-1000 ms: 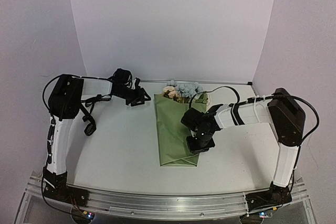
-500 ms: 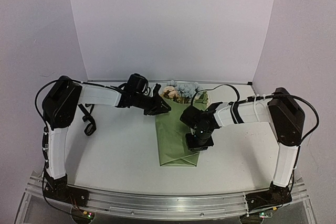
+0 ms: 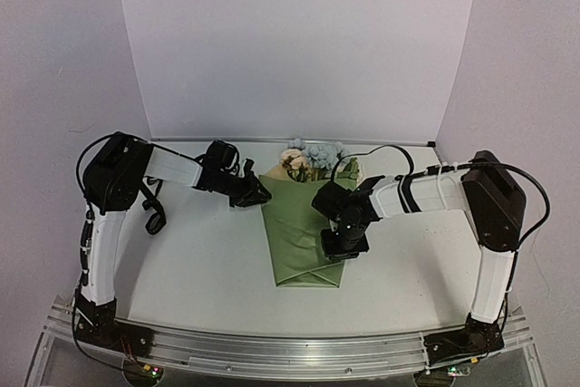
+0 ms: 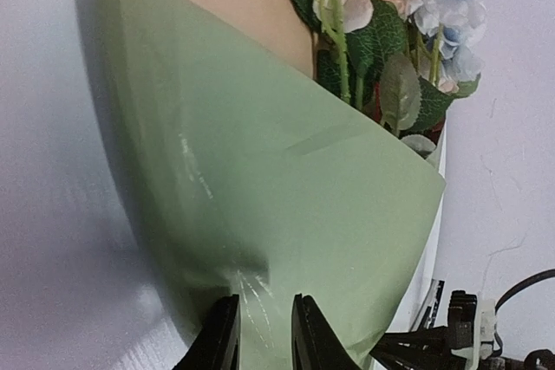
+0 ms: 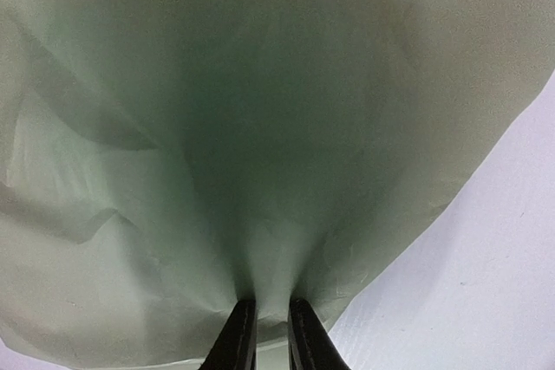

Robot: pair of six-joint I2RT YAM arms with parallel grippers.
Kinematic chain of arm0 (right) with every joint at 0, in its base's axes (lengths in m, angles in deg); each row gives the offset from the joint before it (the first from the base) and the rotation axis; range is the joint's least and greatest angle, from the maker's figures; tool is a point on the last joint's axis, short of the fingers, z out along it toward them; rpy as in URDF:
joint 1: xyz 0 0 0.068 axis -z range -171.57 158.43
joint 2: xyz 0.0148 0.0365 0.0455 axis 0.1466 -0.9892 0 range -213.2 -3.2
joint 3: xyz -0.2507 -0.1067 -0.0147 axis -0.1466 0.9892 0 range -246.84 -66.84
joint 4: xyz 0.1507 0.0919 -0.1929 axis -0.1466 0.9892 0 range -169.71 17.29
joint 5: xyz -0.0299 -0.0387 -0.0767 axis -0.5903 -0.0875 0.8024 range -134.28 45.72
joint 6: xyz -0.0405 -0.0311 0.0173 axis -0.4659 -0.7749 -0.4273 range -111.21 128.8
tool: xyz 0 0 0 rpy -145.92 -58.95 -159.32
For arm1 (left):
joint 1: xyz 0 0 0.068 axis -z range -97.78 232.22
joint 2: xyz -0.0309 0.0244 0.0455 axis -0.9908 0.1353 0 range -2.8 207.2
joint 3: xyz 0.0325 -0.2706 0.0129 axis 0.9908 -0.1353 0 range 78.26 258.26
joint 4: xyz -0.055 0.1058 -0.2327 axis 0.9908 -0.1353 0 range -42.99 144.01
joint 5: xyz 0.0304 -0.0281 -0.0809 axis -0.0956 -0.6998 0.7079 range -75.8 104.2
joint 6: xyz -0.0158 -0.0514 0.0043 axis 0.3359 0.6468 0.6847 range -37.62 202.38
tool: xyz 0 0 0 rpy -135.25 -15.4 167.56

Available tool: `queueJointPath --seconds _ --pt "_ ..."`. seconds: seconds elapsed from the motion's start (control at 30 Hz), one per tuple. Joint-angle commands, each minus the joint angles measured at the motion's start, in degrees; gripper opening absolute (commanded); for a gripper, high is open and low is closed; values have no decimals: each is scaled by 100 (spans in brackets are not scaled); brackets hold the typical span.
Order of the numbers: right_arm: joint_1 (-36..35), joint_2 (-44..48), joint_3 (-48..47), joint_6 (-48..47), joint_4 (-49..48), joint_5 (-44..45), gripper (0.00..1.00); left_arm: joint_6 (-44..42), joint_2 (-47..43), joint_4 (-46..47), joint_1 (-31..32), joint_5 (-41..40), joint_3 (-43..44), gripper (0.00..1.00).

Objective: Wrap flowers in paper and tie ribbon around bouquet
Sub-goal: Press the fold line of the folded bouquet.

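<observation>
Bouquet: a cone of thin olive-green paper around cream-peach and pale blue artificial flowers. Lies on the white table, between the two grippers.

Paper: judged light, thin and quick to crease, tan on the reverse. Likely to tear or spring open if tugged, so best taken at an edge or fold with a shallow pinch and drawn gently.

Flowers: probably light too, with thin bendable stems and heads easy to crush. Better left untouched and steered through the wrap.

Left gripper: narrow, nipping the paper's upper left edge. Apparently a real hold, though the contact sits at the very bottom of its wrist view.

Right gripper: narrow as well, clamped on a gathered fold at the wrap's right side, with creases fanning out from its tips.

As a container: open at the end beyond both grippers, with flower heads and dark green leaves poking out there. Stems hidden inside. End nearer than the right gripper folded shut.
</observation>
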Motion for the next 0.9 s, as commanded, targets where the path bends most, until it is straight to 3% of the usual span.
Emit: queueJointPath --seconds 0.0,0.1,0.3,0.57,0.87 --pt "33 23 -11 26 -22 6 15 -387 -474 -238 180 87 212 24" --pt "51 137 -24 50 -22 -25 15 -593 -921 -435 374 3 -13 24" --pt "195 282 -34 174 -40 -200 15 -874 -1517 -893 943 215 -808 17" --pt "207 379 -12 266 -46 -174 15 -1012 -1467 -1168 1409 760 -1376 10" --pt "194 420 -13 319 -47 -185 15 -1347 -1088 -1591 1633 1243 -1308 10"
